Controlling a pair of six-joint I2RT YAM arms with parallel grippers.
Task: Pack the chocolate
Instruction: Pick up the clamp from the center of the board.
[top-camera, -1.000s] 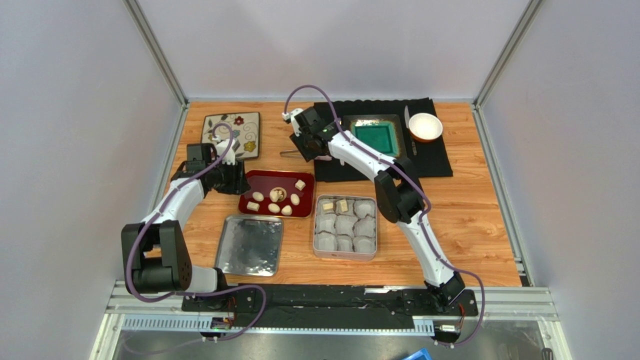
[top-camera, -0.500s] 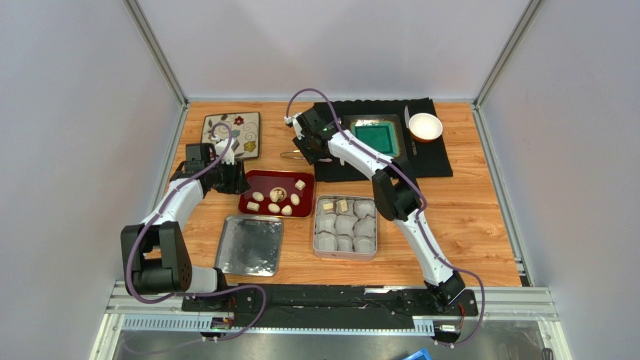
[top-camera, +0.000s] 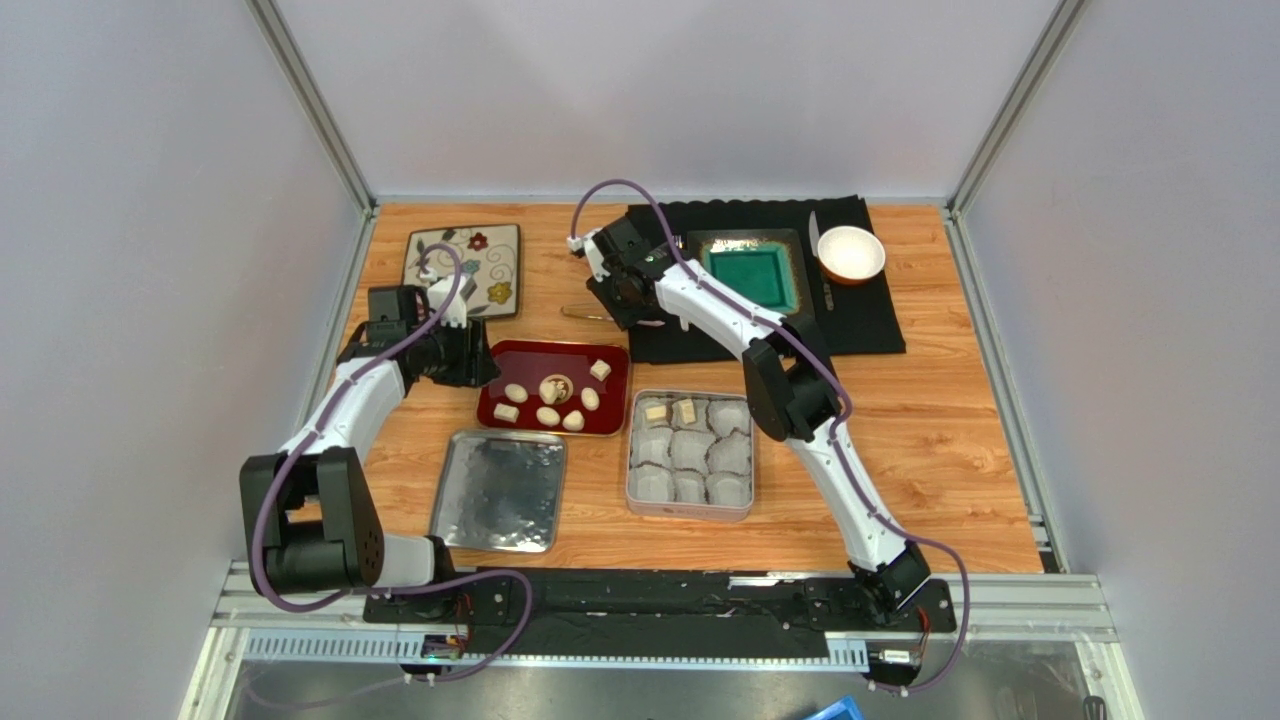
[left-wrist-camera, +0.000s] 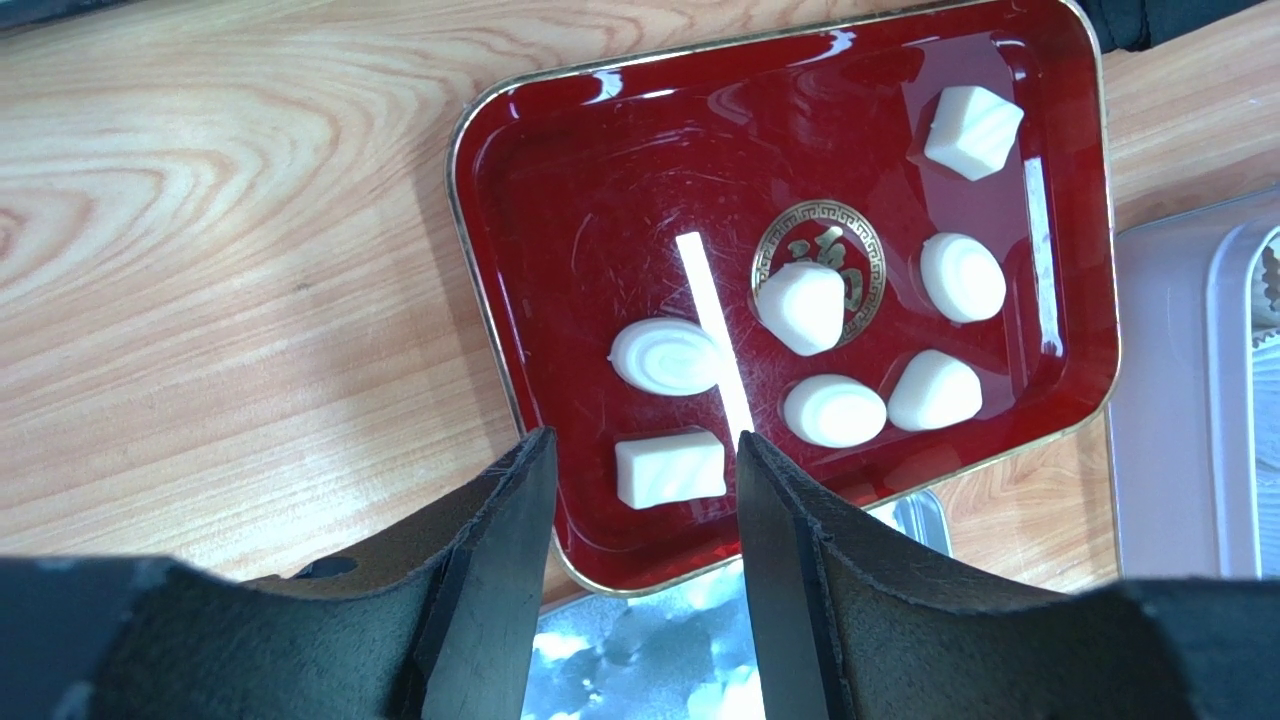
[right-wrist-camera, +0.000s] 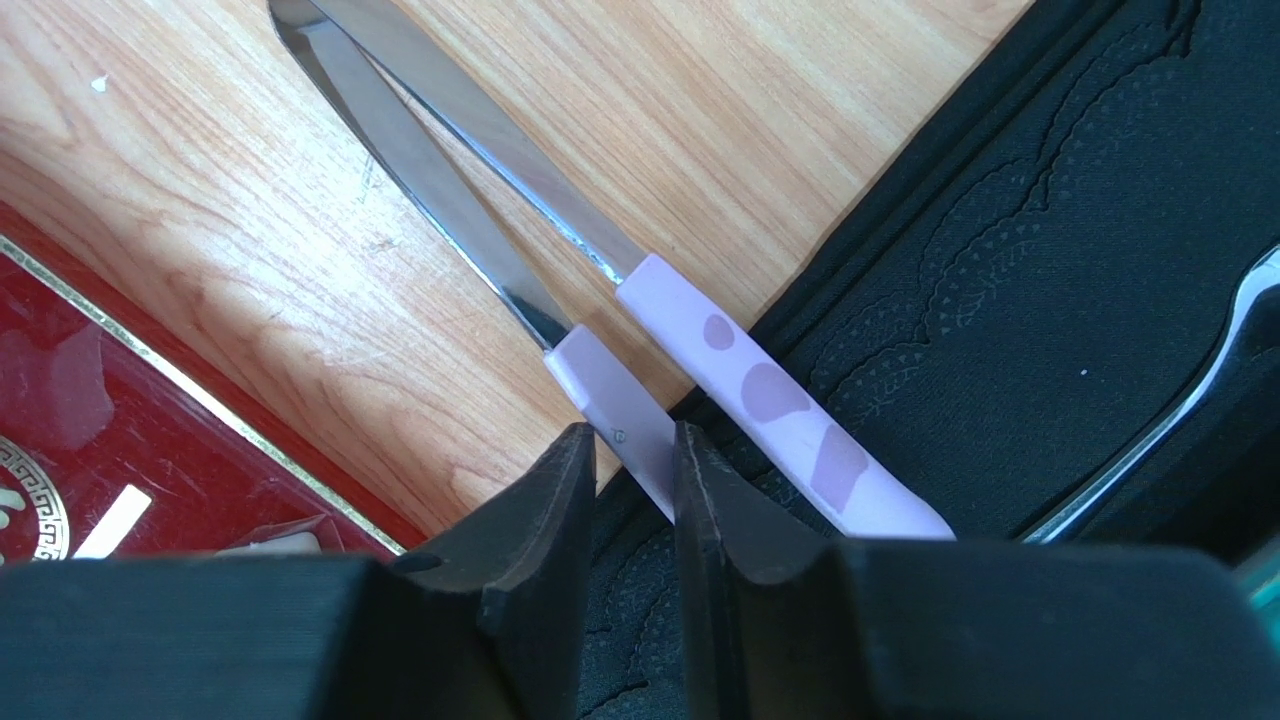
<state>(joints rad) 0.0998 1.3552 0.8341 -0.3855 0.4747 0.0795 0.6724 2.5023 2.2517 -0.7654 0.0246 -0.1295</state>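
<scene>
Cream rounded chocolate lumps (left-wrist-camera: 807, 308) lie in the glossy red rectangular tray (left-wrist-camera: 601, 195) beneath the left gripper (left-wrist-camera: 639, 450), its jaws released. The right gripper (right-wrist-camera: 631, 443) straddles one arm of the lilac-tipped steel tongs (right-wrist-camera: 751, 398); the contact is hidden, so its grip is unclear.

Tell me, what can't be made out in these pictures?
- Right wrist view: one end of the tongs vanishes between the fingers of the right gripper; grip unclear.
- Left wrist view: tin cut off by the right edge.
- Top view: tongs too small, partly under that gripper.
</scene>
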